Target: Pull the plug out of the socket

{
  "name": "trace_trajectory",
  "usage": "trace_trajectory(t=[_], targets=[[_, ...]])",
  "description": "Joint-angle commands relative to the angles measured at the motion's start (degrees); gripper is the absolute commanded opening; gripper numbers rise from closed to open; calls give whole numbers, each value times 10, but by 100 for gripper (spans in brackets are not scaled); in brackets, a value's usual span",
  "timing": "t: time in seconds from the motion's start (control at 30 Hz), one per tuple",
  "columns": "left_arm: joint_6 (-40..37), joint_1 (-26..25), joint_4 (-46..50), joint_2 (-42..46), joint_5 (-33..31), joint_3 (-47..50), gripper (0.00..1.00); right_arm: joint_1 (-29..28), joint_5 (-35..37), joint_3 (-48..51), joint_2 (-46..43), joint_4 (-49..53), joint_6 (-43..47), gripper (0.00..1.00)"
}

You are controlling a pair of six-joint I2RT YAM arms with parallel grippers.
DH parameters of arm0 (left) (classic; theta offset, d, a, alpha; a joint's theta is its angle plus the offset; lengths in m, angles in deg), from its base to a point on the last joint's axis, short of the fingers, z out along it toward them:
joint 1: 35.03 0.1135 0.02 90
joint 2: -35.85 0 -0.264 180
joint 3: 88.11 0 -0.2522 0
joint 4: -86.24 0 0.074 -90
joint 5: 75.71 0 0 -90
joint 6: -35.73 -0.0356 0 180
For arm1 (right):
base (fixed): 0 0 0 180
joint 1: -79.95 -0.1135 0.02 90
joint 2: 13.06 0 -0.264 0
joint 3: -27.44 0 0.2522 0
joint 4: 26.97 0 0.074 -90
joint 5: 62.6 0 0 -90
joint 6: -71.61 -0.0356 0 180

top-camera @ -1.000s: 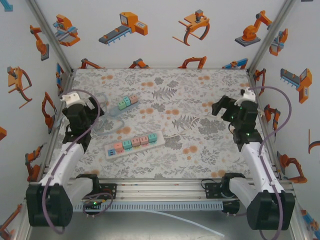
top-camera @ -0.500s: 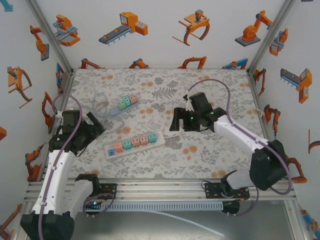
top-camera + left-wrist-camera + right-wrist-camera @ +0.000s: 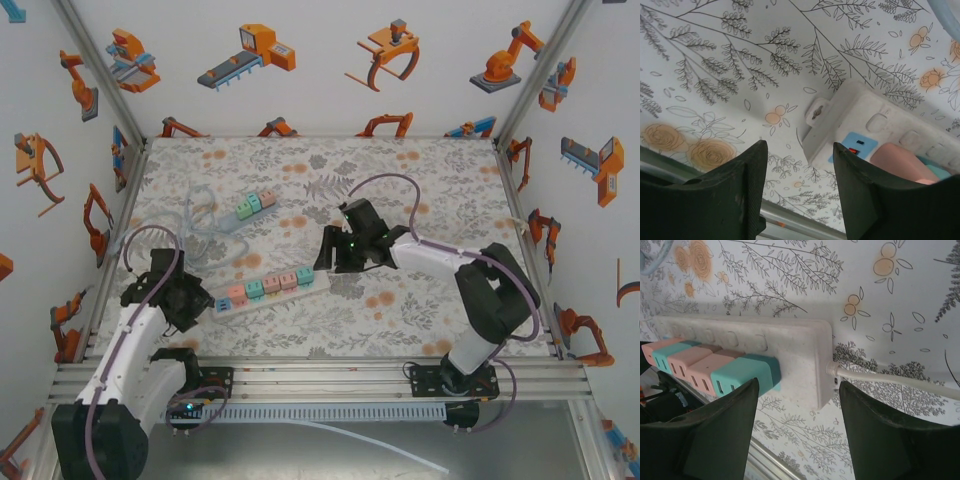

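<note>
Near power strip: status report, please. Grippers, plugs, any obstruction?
Left gripper open beside power strip switch end, empty. Right gripper open at cable end, empty. Plugs all seated. Nothing blocking.

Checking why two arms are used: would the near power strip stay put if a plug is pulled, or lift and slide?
Probably lifts: the power strip looks like slim plastic, likely light. Its cord is thin and slack, so it offers little anchoring. The plugs sit flush, likely gripping tightly.

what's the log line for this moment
left jaws: open, at power strip switch end | right jaws: open, at cord end by teal plug | held: nothing
</note>
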Motion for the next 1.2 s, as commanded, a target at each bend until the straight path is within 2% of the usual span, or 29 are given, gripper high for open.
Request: trace_trajectory(t=[0.0, 0.1, 0.2, 0.33, 0.47, 0.6, 0.87, 1.03, 1.17], targets=[[-17, 3, -61, -13, 25, 11, 50, -3, -2, 9, 11, -34, -19, 59], [-29, 3, -87, -14, 52, 18, 46, -3, 13, 5, 27, -26, -30, 56], [-57, 3, -118, -8, 108, 28, 44, -3, 17, -8, 47, -7, -38, 48], [-65, -3, -143, -12, 175, 40, 40, -3, 12, -9, 54, -8, -46, 44], [-55, -17, -148, -21, 211, 42, 35, -3, 37, 13, 38, -3, -63, 38], [-31, -59, -183, -35, 249, 37, 35, -2, 61, 55, -7, 0, -84, 33], [-44, -182, -255, -157, 265, -34, 35, 1, 141, 160, -174, 60, -117, 28], [-36, -279, -253, -213, 193, -84, 27, 5, 201, 221, -297, 117, -122, 27], [-11, -306, -233, -199, 149, -81, 27, 16, 217, 246, -348, 126, -126, 26]])
